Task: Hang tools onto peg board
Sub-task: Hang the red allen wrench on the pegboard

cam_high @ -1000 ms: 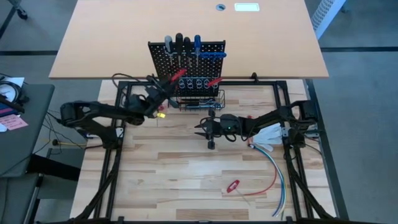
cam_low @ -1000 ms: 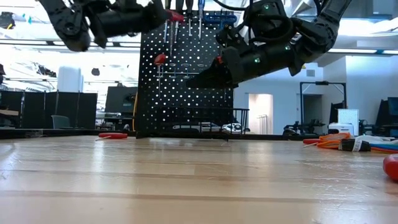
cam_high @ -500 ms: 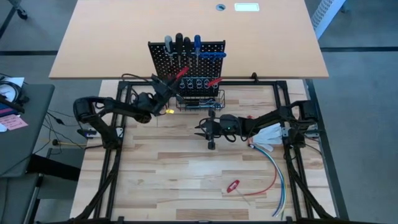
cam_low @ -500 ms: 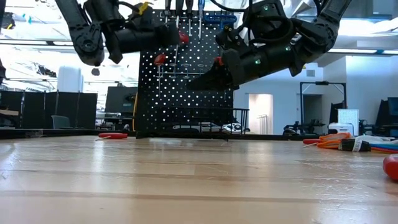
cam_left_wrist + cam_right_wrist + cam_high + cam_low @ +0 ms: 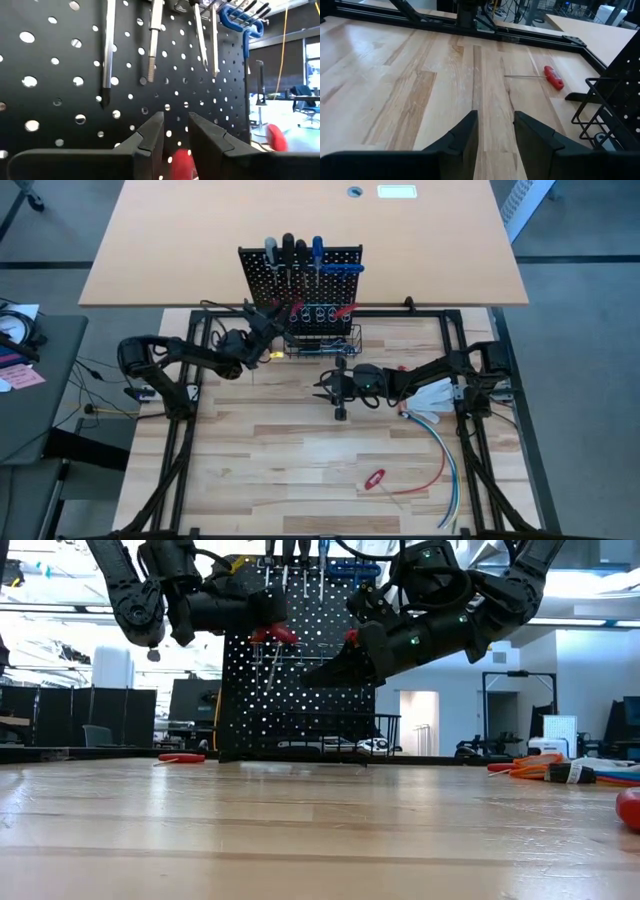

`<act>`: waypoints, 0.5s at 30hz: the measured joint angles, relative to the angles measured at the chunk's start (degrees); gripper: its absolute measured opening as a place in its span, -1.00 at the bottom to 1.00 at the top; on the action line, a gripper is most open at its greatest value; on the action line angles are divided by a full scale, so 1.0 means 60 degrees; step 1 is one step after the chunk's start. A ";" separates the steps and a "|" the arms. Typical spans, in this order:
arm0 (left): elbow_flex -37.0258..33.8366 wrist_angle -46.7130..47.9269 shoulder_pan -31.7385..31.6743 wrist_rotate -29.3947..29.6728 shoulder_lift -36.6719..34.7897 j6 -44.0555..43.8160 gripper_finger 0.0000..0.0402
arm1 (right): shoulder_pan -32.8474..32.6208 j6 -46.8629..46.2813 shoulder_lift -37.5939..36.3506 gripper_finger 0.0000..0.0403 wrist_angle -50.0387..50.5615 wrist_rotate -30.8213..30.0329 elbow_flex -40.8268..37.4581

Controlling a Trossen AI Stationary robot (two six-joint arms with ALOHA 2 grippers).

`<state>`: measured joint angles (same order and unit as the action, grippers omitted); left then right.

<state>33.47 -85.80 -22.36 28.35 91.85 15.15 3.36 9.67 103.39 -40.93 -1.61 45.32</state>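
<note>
The left gripper [image 5: 175, 137], fingers slightly parted, hovers against the peg board [image 5: 60, 60] with a red-handled tool [image 5: 181, 164] just past its tips, apparently no longer clamped, though the handle is partly hidden. The step in hand looks like hanging this tool below the screwdrivers [image 5: 290, 248]; next, a clean withdrawal without knocking it. The right gripper [image 5: 494, 131] waits open above the table [image 5: 395, 75].

Even overhead light, soft shadows; the low view is backlit by bright room lighting, silhouetting the peg board [image 5: 300, 670], with the near counter [image 5: 300, 840] blurred.
</note>
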 joint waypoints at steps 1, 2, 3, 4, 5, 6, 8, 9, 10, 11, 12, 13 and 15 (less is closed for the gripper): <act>0.0000 0.0078 -0.0002 -0.0003 -0.0005 -0.0072 -0.61 | 0.0000 -0.0002 0.0000 -0.35 0.0000 0.0000 0.0000; 0.0000 0.0153 -0.0010 -0.0010 -0.0007 -0.0122 -0.62 | 0.0000 -0.0004 0.0000 -0.35 0.0004 0.0000 0.0000; 0.0000 0.0207 -0.0017 -0.0014 -0.0007 -0.0149 -0.62 | 0.0000 -0.0004 0.0000 -0.35 -0.0004 0.0000 0.0000; 0.0000 0.0248 -0.0020 -0.0020 -0.0004 -0.0152 -0.63 | 0.0000 -0.0007 0.0000 -0.35 0.0000 0.0000 0.0000; 0.0000 0.0254 -0.0023 -0.0017 -0.0007 -0.0145 -0.63 | 0.0000 -0.0010 0.0000 -0.35 0.0000 0.0000 0.0000; 0.0000 0.0270 -0.0023 -0.0020 -0.0007 -0.0104 -0.62 | 0.0000 -0.0023 0.0000 -0.35 0.0002 0.0000 0.0000; 0.0000 0.0287 -0.0010 -0.0020 -0.0007 0.0089 -0.60 | 0.0000 -0.0025 0.0000 -0.35 0.0005 0.0000 0.0000; 0.0000 0.0310 0.0021 -0.0020 -0.0007 0.0200 -0.58 | 0.0000 -0.0025 0.0000 -0.35 0.0005 0.0000 0.0000; 0.0000 0.0339 0.0059 -0.0020 -0.0007 0.0330 -0.56 | 0.0000 -0.0025 0.0000 -0.35 0.0019 0.0000 0.0000; 0.0000 0.0343 0.0117 -0.0018 -0.0007 0.0488 -0.53 | 0.0000 -0.0022 0.0000 -0.35 0.0036 0.0000 0.0000; 0.0000 0.0364 0.0188 -0.0020 -0.0047 0.0659 -0.51 | 0.0000 -0.0023 0.0000 -0.35 0.0047 0.0000 0.0000; -0.0004 0.0488 0.0273 -0.0017 -0.0138 0.0848 -0.48 | 0.0000 -0.0023 0.0000 -0.35 0.0054 0.0000 0.0000; -0.0003 0.0963 0.0521 0.0062 -0.0466 0.1069 -0.42 | 0.0000 -0.0022 0.0000 -0.35 0.0066 0.0002 0.0000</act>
<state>33.46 -80.03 -19.23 28.72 89.06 21.56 3.36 9.54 103.39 -40.53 -1.60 45.32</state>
